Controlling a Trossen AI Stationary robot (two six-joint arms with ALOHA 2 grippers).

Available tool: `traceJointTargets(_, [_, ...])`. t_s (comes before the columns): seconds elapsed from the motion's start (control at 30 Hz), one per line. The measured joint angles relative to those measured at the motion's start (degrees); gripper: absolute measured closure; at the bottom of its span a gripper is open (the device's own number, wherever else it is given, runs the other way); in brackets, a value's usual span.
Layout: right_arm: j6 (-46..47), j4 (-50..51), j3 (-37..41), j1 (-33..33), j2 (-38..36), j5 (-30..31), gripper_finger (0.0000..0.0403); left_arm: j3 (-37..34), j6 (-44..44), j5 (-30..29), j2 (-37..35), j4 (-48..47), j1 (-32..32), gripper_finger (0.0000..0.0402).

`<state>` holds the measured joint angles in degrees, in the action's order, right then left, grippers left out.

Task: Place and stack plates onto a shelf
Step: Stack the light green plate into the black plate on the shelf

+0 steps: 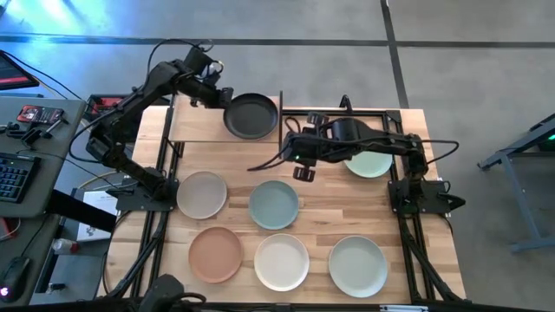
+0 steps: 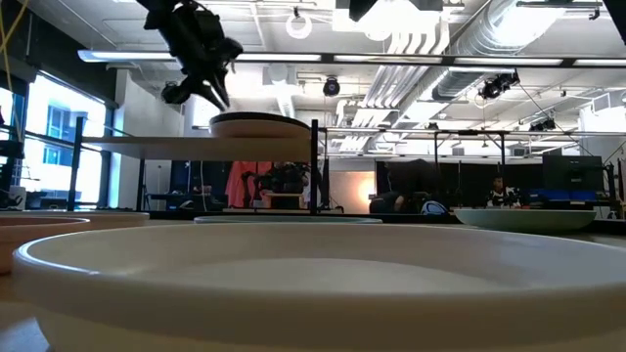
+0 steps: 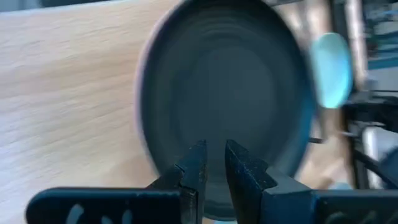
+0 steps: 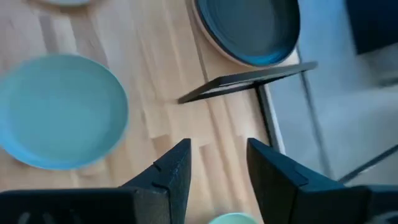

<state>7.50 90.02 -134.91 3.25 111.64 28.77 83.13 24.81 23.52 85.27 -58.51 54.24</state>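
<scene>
1. The worktop [image 1: 321, 221] carries six loose plates. The shelf [image 1: 204, 121] stands at its far left corner, and the black plate [image 1: 251, 116] rests on the shelf's right end, its rim close to the shelf's right edge. In the left wrist view a paler rim shows under it, so I judge it sits on another plate, perhaps the pink one.
2. The left arm reaches over the shelf. My left end effector [image 3: 212, 163] hovers at the black plate's left rim with its fingers almost together and nothing between them, so it grasps nothing.
3. The right arm lies across the middle of the worktop. My right end effector [image 4: 217, 163] is spread apart and empty, above bare wood between the pale blue-green plate [image 1: 274, 204] and the shelf's black leg [image 4: 249, 81].
4. To do this step well, I lift the left arm straight up off the stack before swinging it away, so the fingers do not drag the black plate over the shelf's edge.
5. The shelf's left half is bare, so a second stack has room there.
6. The green plate [image 1: 368, 162] is partly under the right arm. The grey-beige plate [image 1: 202, 193] sits nearest the left arm.
7. The terracotta plate [image 1: 216, 254], the cream plate [image 1: 282, 261] and the pale grey-green plate [image 1: 357, 265] line the near edge, close together but apart.
</scene>
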Motion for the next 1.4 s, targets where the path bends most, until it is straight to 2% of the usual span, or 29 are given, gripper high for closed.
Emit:
traceJointTargets(0.1, [4.2, 0.0, 1.7, -0.7, -2.2, -1.7, 0.0265, 2.8, -0.9, 2.8, 0.0, 0.0, -0.8, 0.0355])
traceJointTargets(0.2, [7.9, -0.1, 6.6, -1.4, -5.3, -2.1, 0.0265, 6.2, -2.7, 5.0, 0.0, 0.0, -2.6, 0.0355])
traceJointTargets(0.47, [16.4, -0.4, 29.6, -4.3, -17.5, -3.4, 0.0265, 12.1, -7.3, 5.3, -0.4, -0.2, -12.0, 0.0355])
traceJointTargets(0.77, [23.4, -8.0, 49.6, -9.9, -28.8, -11.3, 0.0265, 12.2, -8.5, 5.2, -1.0, -4.6, -23.2, 0.0355])
traceJointTargets(1.07, [27.2, -17.0, 67.2, -14.5, -31.5, -18.2, 0.0265, 12.2, -8.6, 3.7, -1.0, -5.6, -34.8, 0.0355])
traceJointTargets(1.3, [28.5, -24.3, 75.0, -15.6, -31.5, -19.6, 0.0265, 12.2, -8.6, -4.1, -1.0, -5.8, -41.2, 0.0355])
traceJointTargets(1.4, [28.5, -25.9, 77.3, -15.8, -31.5, -17.9, 0.0265, 12.2, -8.6, -6.5, -1.0, -6.2, -43.0, 0.0355])
